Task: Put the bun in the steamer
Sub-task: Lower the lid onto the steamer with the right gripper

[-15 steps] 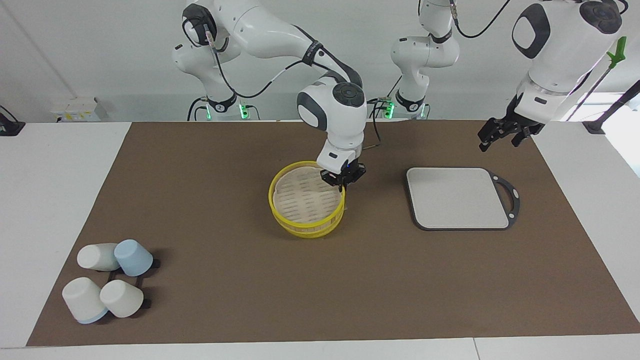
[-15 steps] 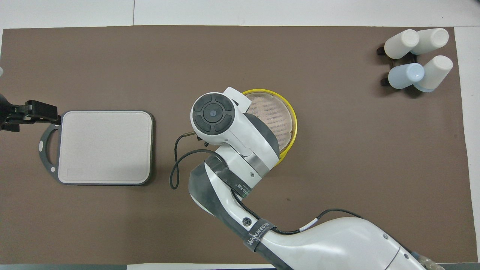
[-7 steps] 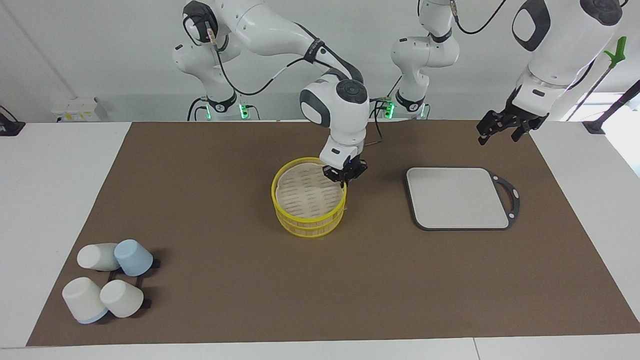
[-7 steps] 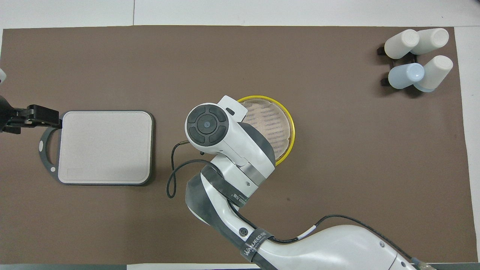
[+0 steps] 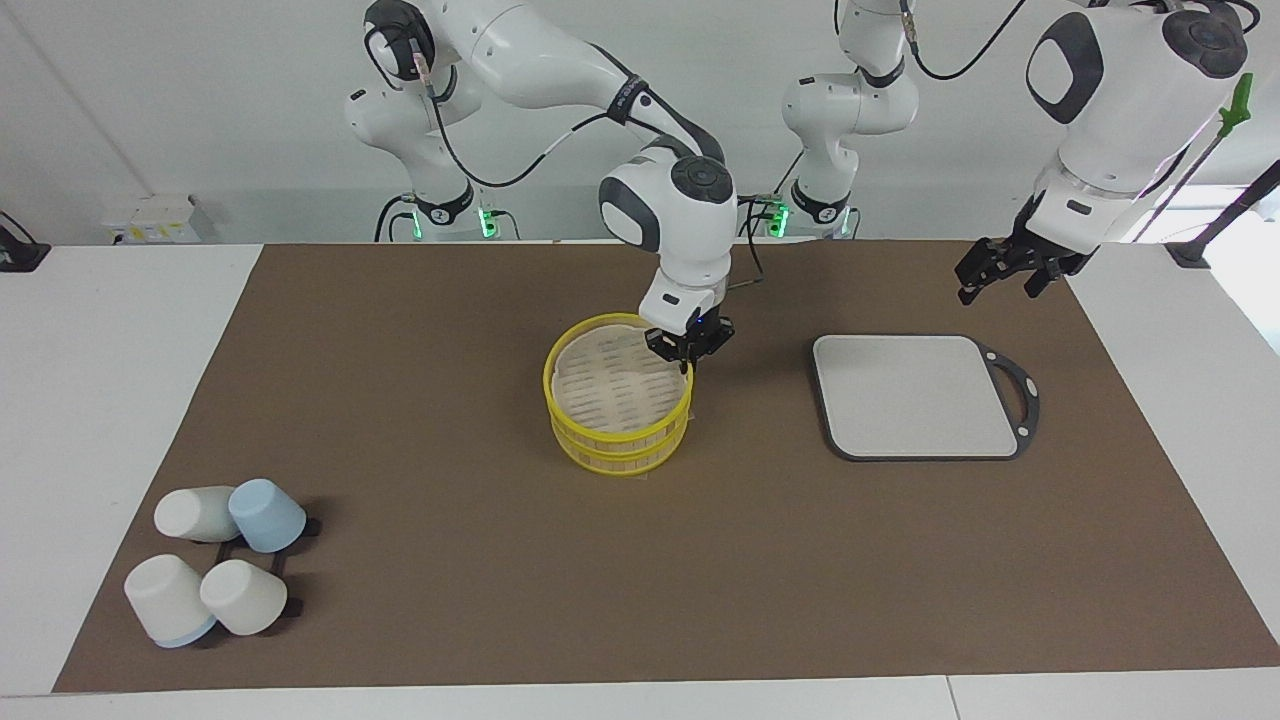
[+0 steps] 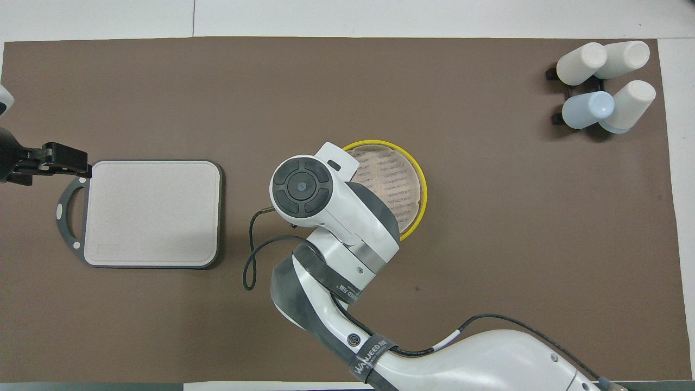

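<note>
— Which step? The bun?
— No bun shows. The right gripper (image 5: 686,358) grips the round yellow-rimmed bamboo steamer (image 5: 617,396) rim. The left gripper (image 5: 1003,268) waits over the mat — jaws open. Next, I judge: find the bun.

In the overhead view the right arm's wrist covers the right gripper and the part of the steamer (image 6: 415,179) nearest the robots. The right gripper (image 5: 687,350) sits at the steamer's (image 5: 560,385) rim; whether its fingers clamp the rim cannot be told. The left gripper (image 6: 57,159), at the handle end of the grey board (image 6: 152,212), is partly cut off by the picture's edge. No bun is visible.
</note>
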Available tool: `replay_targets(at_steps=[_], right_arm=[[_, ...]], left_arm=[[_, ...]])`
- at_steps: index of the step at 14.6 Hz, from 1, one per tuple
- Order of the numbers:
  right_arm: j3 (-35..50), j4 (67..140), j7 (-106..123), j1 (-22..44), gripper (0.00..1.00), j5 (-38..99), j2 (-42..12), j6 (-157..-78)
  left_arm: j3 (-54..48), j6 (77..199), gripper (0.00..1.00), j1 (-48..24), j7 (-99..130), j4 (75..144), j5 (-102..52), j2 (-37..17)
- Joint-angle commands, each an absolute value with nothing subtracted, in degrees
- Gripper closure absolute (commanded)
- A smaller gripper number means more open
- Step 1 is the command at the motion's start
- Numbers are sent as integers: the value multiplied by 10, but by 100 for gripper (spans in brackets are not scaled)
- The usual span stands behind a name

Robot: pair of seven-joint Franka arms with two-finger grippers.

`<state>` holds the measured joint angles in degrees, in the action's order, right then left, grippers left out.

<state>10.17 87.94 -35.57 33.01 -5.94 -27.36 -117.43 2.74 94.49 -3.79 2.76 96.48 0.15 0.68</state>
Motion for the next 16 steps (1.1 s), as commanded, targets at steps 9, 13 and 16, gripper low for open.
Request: replay_targets(at_steps=[9, 13, 16], right_arm=[[104, 859, -367, 280, 38, -59, -247, -1158], [104, 843, -298, 192, 0, -50, -182, -1041], [103, 869, -165, 98, 0, -14, -98, -932]], left_arm=[[19, 936, 0, -30, 15, 958, 5, 36], [20, 939, 0, -29, 13, 962, 4, 40], [19, 935, 0, -28, 7, 967, 3, 41]])
